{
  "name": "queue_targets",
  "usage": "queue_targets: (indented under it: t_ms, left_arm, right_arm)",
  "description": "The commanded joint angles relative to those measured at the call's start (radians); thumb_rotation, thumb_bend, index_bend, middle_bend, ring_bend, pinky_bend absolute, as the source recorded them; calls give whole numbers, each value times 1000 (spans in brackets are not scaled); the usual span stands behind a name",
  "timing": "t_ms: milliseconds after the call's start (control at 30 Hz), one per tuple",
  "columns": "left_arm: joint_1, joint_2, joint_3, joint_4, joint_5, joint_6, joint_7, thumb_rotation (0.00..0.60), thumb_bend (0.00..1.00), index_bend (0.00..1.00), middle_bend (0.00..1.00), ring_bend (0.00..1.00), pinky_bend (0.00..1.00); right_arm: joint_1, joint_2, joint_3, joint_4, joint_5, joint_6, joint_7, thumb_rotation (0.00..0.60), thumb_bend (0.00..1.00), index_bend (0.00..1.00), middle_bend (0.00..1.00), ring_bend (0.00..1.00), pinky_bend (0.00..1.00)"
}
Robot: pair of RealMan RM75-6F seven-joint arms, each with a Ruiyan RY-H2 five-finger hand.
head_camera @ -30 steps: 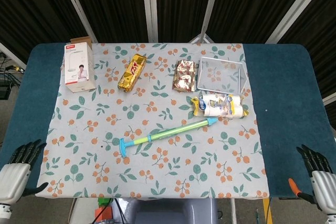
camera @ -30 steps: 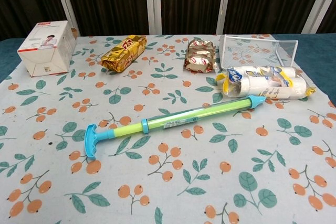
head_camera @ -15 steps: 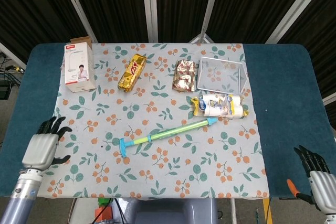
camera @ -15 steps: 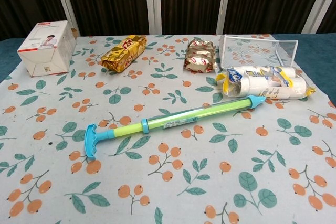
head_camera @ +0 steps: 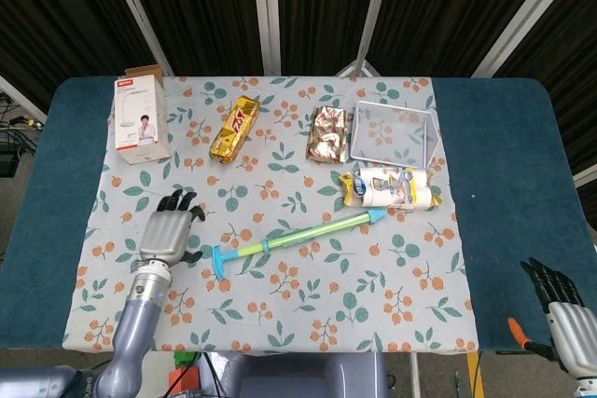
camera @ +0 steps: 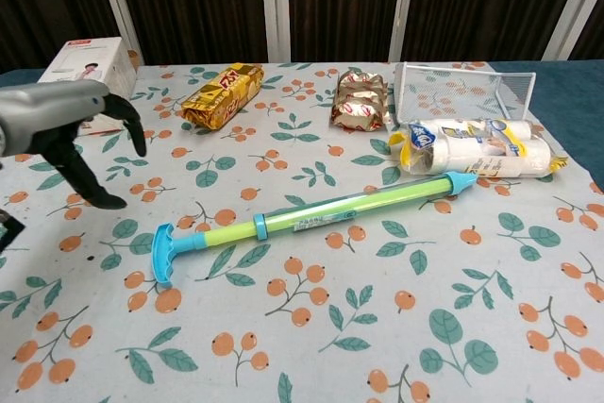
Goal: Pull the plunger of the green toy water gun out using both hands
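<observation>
Very little print can actually be read in either view. The white box (head_camera: 142, 128) at the far left corner of the cloth carries a small red logo patch at its top edge and a picture of a person on its face, but the lettering is too small to make out. The gold snack packet (camera: 223, 94) bears large red lettering that looks like a brand name, possibly beginning with "2", though it cannot be read with confidence. The green toy water gun (camera: 311, 222) has a small printed label on its barrel; the characters are illegible.
</observation>
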Motion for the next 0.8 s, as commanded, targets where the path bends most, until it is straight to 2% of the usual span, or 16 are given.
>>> queue_targets:
  t_ms: [33, 400, 800]
  left_arm:
    - [-54, -81, 0, 50, -38, 42, 33, 600, 262, 388, 104, 0, 112]
    - [-112, -241, 18, 169, -68, 95, 45, 600, 328, 416, 110, 0, 112]
    - [-127, -305, 62, 225, -72, 104, 52, 600, 335, 421, 109, 0, 112]
  right_arm:
    - [1, 0, 0, 0, -1, -2, 2, 600, 387, 0, 0, 0, 0]
    - [2, -1, 0, -2, -2, -1, 12, 600, 387, 0, 0, 0, 0]
    - [2, -3, -1, 2, -6, 3, 12, 600, 387, 0, 0, 0, 0]
